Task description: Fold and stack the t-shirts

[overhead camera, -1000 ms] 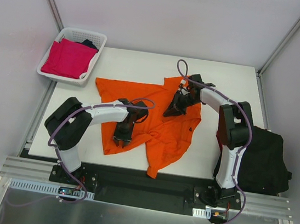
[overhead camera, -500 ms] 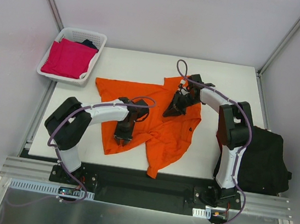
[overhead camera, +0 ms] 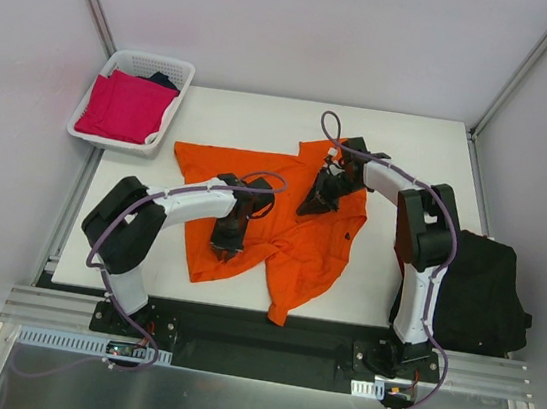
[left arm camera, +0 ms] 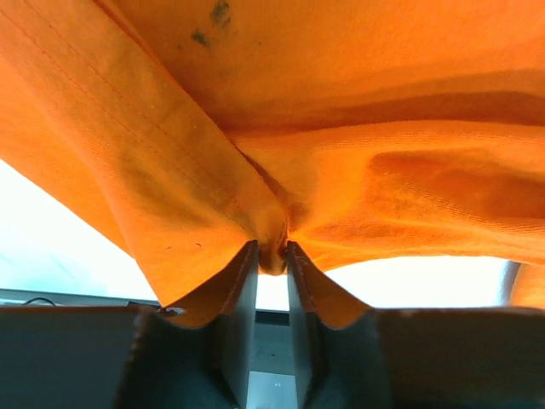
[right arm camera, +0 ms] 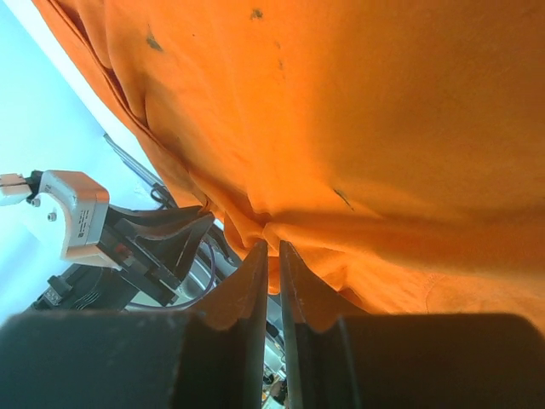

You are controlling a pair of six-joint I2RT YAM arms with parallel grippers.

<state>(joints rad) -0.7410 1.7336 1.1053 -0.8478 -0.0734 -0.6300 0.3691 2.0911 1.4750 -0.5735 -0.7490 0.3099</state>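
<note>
White surface [overhead camera: 413, 142] carries the orange t-shirt [overhead camera: 309, 244], rumpled beside the basket [overhead camera: 154, 58]; left hand [overhead camera: 224, 250] and right hand [overhead camera: 310, 206] each pinch its cloth tight, likely to lift and flatten it for folding.

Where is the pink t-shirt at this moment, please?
In the top view, the pink t-shirt lies folded inside the white basket at the far left corner of the table, beyond and to the left of the orange t-shirt.
</note>
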